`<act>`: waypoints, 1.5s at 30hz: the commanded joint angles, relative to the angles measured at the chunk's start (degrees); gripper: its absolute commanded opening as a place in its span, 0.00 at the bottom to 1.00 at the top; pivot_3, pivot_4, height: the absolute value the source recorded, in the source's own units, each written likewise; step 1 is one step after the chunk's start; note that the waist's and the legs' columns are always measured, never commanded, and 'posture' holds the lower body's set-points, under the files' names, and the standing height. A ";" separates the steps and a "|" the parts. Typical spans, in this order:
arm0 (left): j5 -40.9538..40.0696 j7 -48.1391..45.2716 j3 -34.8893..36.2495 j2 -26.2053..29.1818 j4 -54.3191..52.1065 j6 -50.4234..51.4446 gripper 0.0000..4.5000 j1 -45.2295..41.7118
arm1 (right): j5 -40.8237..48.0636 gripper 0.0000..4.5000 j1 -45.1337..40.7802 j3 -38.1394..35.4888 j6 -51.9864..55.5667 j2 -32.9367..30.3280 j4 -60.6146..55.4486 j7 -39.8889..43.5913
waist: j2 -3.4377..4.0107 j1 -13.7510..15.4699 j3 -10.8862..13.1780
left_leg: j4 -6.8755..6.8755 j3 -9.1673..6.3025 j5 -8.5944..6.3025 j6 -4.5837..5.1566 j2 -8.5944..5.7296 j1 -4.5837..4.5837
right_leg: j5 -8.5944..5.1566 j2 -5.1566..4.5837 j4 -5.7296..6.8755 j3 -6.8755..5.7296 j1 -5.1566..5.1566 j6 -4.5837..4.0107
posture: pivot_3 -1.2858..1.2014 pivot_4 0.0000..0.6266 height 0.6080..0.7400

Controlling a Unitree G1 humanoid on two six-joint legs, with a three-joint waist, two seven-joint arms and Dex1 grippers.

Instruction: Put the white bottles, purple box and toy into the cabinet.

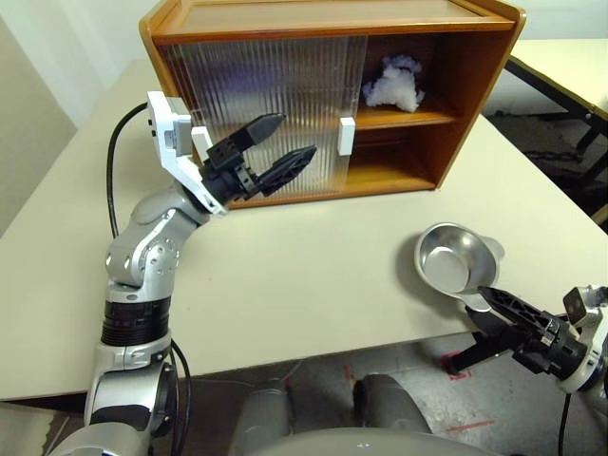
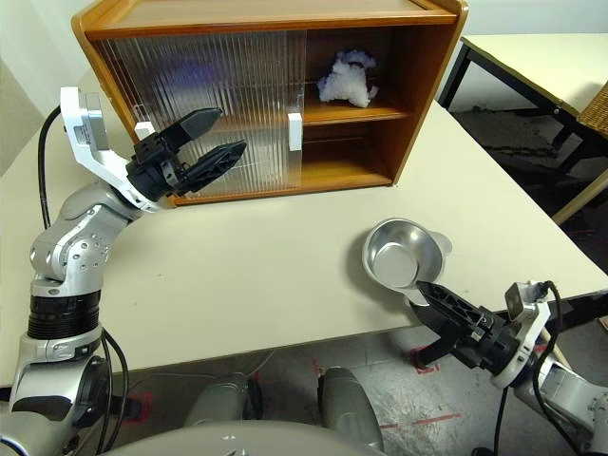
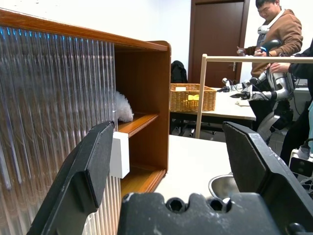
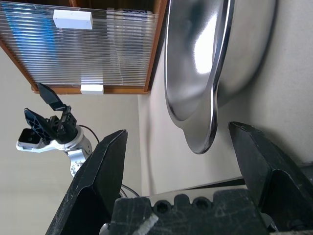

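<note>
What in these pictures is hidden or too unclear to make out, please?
- Cabinet contents behind the ribbed doors: blurred in both eye views.
- White bottles, purple box: unseen, perhaps behind the doors.
- Toy: scarf and hat indistinct, only white fluff visible.
- Silver bowl: cut off by the right wrist view's edge.

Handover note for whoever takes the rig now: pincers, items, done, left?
Left pincer: open, empty, raised in front of the cabinet's ribbed doors.
Right pincer: open, empty, at the table's near edge beside the metal bowl.
Toy: on the upper shelf, in the open right bay.
Bottles and purple box: cannot be made out behind the ribbed doors.
Left: confirm those, then close the door if wanted.
</note>
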 commanded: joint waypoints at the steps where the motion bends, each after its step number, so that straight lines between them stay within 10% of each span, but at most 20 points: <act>1: -0.35 0.23 0.13 0.21 -0.76 0.25 1.00 -0.09 | -1.03 0.99 -0.44 0.43 0.06 0.20 0.95 0.64 | 0.00 0.00 0.00 | 0.00 0.00 0.00 0.00 0.00 0.00 | 0.00 0.00 0.00 0.00 0.00 0.00 | 0.53 0.00 1.00; 10: -0.38 0.24 0.21 0.22 -0.72 0.25 1.00 -0.06 | -2.61 0.96 -1.03 0.31 0.07 0.22 1.86 1.98 | -0.02 0.01 0.01 | 0.00 0.00 0.00 0.00 0.00 0.00 | 0.00 0.00 0.00 0.00 0.00 0.00 | 0.53 0.00 1.00; 18: -0.44 0.22 0.27 0.28 -0.70 0.29 1.00 -0.24 | -3.66 0.35 -1.35 0.07 0.00 0.47 1.75 2.49 | -0.02 0.00 0.01 | 0.00 0.00 0.00 0.00 0.00 0.00 | 0.00 0.00 0.00 0.00 0.00 0.00 | 0.53 0.00 1.00; 24: -0.34 0.22 0.26 0.26 -0.48 0.19 1.00 -0.43 | -4.00 0.34 -1.71 0.01 -0.13 0.74 1.67 2.33 | -0.02 0.00 0.01 | 0.00 0.00 0.00 0.00 0.00 0.00 | 0.00 0.00 0.00 0.00 0.00 0.01 | 0.53 0.00 1.00; 29: -0.21 0.06 0.21 0.32 -0.19 0.09 1.00 -0.63 | -3.83 0.01 -2.45 -0.14 -0.02 1.20 1.55 2.15 | -0.02 0.00 0.01 | 0.00 0.00 0.00 0.00 0.00 0.01 | 0.01 0.01 0.00 0.00 0.00 0.01 | 0.53 0.00 1.00; 45: -0.11 -0.25 0.03 0.35 0.19 0.05 1.00 -1.26 | 3.98 0.01 -7.27 -1.29 1.02 4.30 2.62 -2.42 | -0.10 -0.14 -0.02 | 0.00 0.00 0.00 -0.01 0.00 0.02 | 0.01 0.00 0.01 0.01 -0.01 0.01 | 0.53 0.00 1.00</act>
